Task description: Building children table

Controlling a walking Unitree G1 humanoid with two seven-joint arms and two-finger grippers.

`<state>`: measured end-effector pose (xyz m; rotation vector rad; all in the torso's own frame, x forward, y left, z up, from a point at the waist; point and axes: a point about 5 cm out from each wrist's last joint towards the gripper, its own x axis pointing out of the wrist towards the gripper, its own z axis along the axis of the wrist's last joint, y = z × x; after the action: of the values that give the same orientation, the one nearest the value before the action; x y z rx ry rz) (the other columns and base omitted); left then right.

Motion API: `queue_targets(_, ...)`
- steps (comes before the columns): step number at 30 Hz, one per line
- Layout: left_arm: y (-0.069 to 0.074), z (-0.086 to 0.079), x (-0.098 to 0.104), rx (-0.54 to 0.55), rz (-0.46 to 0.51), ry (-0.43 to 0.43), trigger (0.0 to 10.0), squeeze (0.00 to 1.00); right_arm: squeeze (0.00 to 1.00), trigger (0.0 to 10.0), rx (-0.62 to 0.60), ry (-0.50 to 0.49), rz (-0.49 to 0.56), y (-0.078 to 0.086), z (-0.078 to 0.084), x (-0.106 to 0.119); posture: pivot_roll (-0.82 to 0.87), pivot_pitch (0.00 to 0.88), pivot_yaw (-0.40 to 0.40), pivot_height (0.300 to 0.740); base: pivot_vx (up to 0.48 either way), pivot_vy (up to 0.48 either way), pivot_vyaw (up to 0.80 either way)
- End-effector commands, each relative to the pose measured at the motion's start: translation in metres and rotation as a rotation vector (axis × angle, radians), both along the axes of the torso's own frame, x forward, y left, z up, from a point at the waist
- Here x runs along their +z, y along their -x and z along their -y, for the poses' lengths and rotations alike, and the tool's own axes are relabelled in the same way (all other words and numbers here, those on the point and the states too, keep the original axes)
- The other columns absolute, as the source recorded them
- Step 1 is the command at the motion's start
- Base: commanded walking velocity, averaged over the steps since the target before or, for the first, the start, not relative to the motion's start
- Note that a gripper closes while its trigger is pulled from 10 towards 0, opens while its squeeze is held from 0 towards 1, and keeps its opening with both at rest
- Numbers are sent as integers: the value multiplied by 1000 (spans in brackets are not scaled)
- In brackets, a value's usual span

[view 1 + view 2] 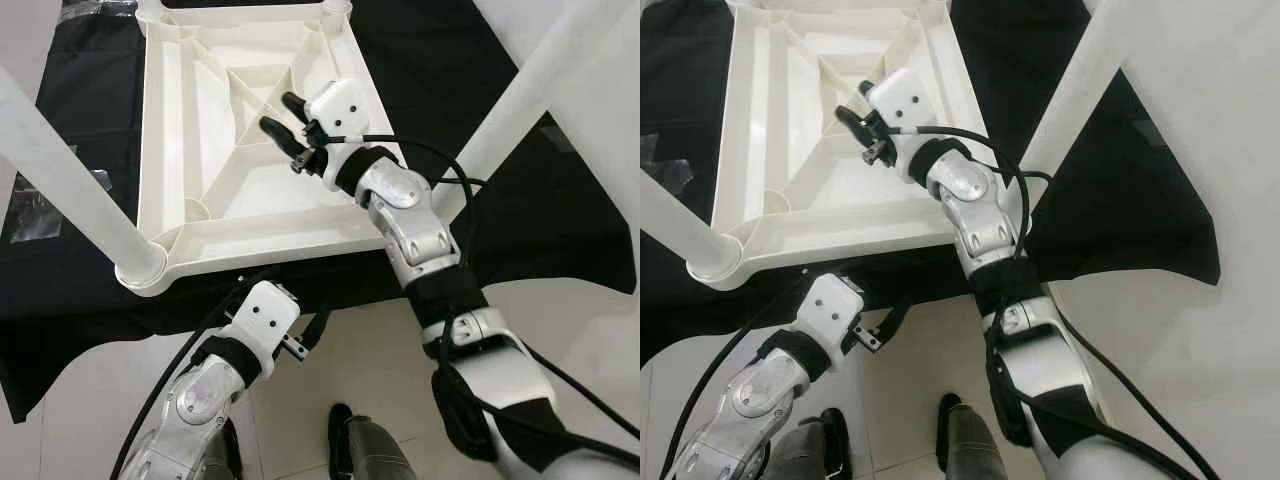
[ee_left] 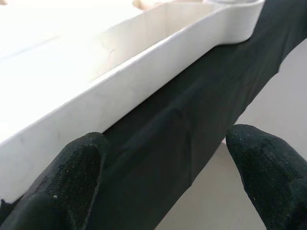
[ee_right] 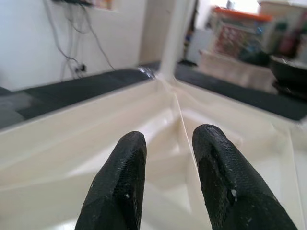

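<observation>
White plastic table top [image 1: 190, 250] lies upside down on a black cloth [image 1: 70, 90] spread over a work table above pale floor tile [image 1: 80, 400]. Ribbed underside faces up, diagonal ribs meeting near the centre.

Left side: a white table leg [image 1: 60, 170] is seated in the socket at the near left corner of the table top and rises toward the camera, leaning out to the left.

Left gripper [image 1: 305, 338] sits low, just off the near edge of the table top, over the strip of black cloth where it hangs above the tile. Fingers spread wide apart, holding nothing. In the left wrist view the two fingertips [image 2: 72, 187] frame the table top's near rim with the cloth beneath it; one fingertip looks close to the rim, contact cannot be told.

Centre, near bottom: dark shoes [image 1: 340, 430] on the tile, partly hidden by the arms.

Right gripper [image 1: 283, 112] is reached out over the underside of the table top, above the ribs toward its right edge. Fingers parted with a moderate gap, nothing between them. Right wrist view looks along the fingers [image 3: 117, 187] over a rib junction toward the far corner.

Right side: a second white leg [image 1: 540, 90] runs diagonally up out of the picture from beside the right edge of the table top; its lower end is hidden behind the right arm.
</observation>
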<state>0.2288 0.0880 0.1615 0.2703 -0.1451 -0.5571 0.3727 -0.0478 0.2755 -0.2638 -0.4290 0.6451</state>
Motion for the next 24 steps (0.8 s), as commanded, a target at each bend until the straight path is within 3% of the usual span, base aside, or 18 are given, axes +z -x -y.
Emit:
queue_targets(1, 4, 3, -3, -22, -25, -6, 10000, 0, 0, 10000, -27, -6, -18, 1, 1, -6, 80, 298, -99, 740, 0, 480, 0)
queue_targets(4, 7, 1, -2, -36, -31, -5, 10000, 0, 0, 10000, -70, -23, -57, 4, 3, -21, 93, 291, -90, 740, 0, 480, 0)
queue_targets(11, 7, -3, 0, -35, -26, -7, 10000, 0, 0, 10000, -101, -27, -73, 6, 3, -28, 97, 286, -86, 740, 0, 480, 0)
queue_targets(15, 8, -1, 2, -51, -15, -3, 10000, 0, 0, 10000, -125, -22, -70, 6, 4, -29, 98, 284, -81, 740, 0, 0, 0)
queue_targets(24, 12, 4, 2, -91, -32, 5, 10000, 0, 0, 10000, -199, 32, -55, -2, 36, -24, 93, 292, -80, 740, 0, 0, 0)
